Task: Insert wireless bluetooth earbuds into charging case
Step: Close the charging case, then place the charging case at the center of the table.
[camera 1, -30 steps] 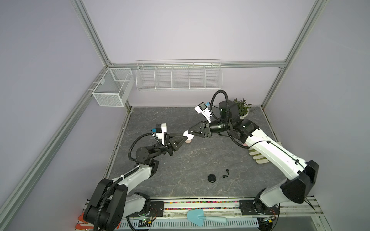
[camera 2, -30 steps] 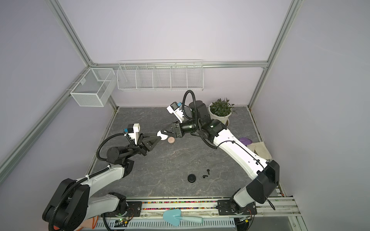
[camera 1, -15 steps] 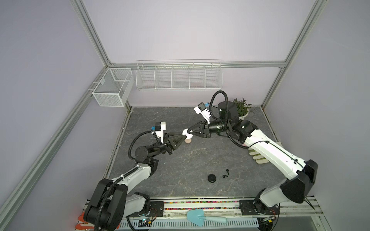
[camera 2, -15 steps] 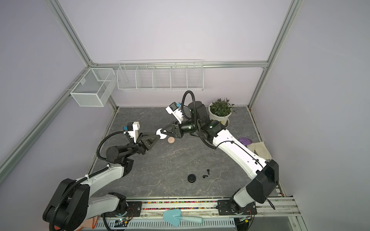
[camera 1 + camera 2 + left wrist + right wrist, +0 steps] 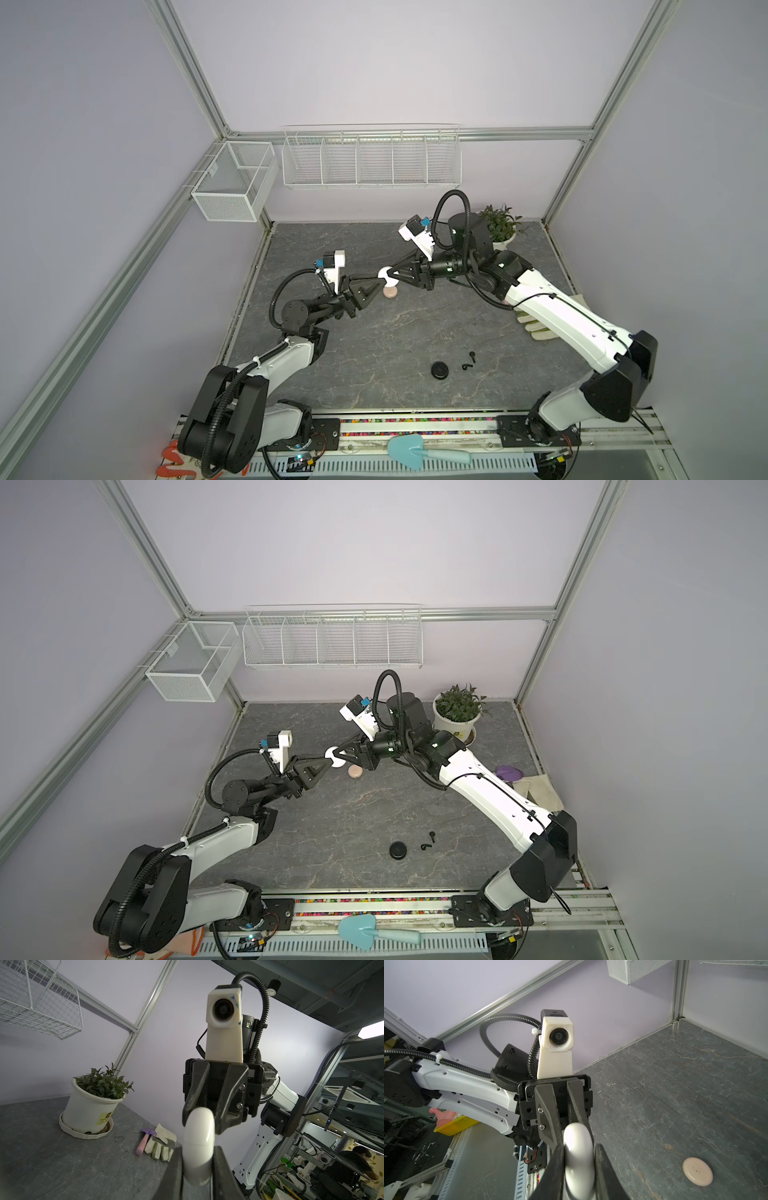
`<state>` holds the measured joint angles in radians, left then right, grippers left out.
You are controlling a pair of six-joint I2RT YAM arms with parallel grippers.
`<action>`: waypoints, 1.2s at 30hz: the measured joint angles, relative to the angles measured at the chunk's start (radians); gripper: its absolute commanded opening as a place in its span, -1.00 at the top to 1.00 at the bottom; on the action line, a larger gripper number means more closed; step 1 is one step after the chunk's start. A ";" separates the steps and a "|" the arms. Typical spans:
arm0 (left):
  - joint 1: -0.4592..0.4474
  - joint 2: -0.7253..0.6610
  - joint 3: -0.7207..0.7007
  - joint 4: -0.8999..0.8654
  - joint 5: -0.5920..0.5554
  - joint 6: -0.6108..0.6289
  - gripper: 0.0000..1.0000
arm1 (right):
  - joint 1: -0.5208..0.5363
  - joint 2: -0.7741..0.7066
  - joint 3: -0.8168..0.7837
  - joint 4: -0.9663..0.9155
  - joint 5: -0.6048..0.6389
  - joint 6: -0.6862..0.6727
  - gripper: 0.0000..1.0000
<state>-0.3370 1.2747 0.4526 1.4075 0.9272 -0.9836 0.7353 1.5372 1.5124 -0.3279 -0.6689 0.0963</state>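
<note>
A white round charging case [image 5: 388,276] [image 5: 335,757] hangs in the air over the back middle of the table, gripped from both sides. My left gripper [image 5: 197,1169] is shut on its near edge [image 5: 199,1142]. My right gripper [image 5: 578,1167] is shut on the opposite edge [image 5: 578,1153], facing the left one. The case looks closed. A pinkish round case [image 5: 390,293] [image 5: 697,1171] lies on the table just below them. Near the front, a black case [image 5: 439,370] lies beside two black earbuds [image 5: 472,355] [image 5: 466,366]. No whitish earbuds show.
A potted plant [image 5: 456,719] stands at the back right, with a work glove [image 5: 540,789] and a purple-headed tool [image 5: 509,773] along the right edge. Wire baskets [image 5: 370,160] hang on the back wall. A teal trowel [image 5: 415,451] lies on the front rail.
The right gripper has come up to the white case held by the left gripper and narrowed its jaws onto it. The left gripper stayed shut on the case.
</note>
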 measured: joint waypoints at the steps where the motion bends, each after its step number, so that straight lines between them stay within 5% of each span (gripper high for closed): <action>1: 0.004 0.003 0.000 -0.001 0.003 -0.003 1.00 | 0.000 0.003 0.000 0.000 0.003 -0.008 0.50; 4: 0.009 0.011 0.000 -0.003 0.006 -0.008 1.00 | 0.000 0.009 0.002 -0.005 0.016 -0.030 0.37; 9: 0.018 0.036 0.046 -0.021 -0.065 -0.030 1.00 | 0.010 0.031 0.005 -0.108 0.010 -0.042 -0.29; 14: 0.052 0.059 0.060 -0.111 -0.113 -0.035 1.00 | -0.031 0.023 0.007 -0.142 -0.013 -0.019 -0.60; 20: 0.062 0.045 0.077 -0.510 -0.227 0.092 1.00 | -0.081 -0.110 -0.181 -0.013 -0.006 0.034 -0.66; 26: 0.063 0.169 0.298 -1.041 -0.360 0.269 1.00 | -0.091 -0.080 -0.283 0.007 0.081 0.047 -0.61; 36: 0.063 0.425 0.385 -1.289 -0.393 0.315 1.00 | -0.109 0.018 -0.334 0.013 0.150 0.077 -0.61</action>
<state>-0.2741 1.7000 0.8379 0.1188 0.5343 -0.6682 0.6262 1.5551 1.1782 -0.3153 -0.5194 0.1730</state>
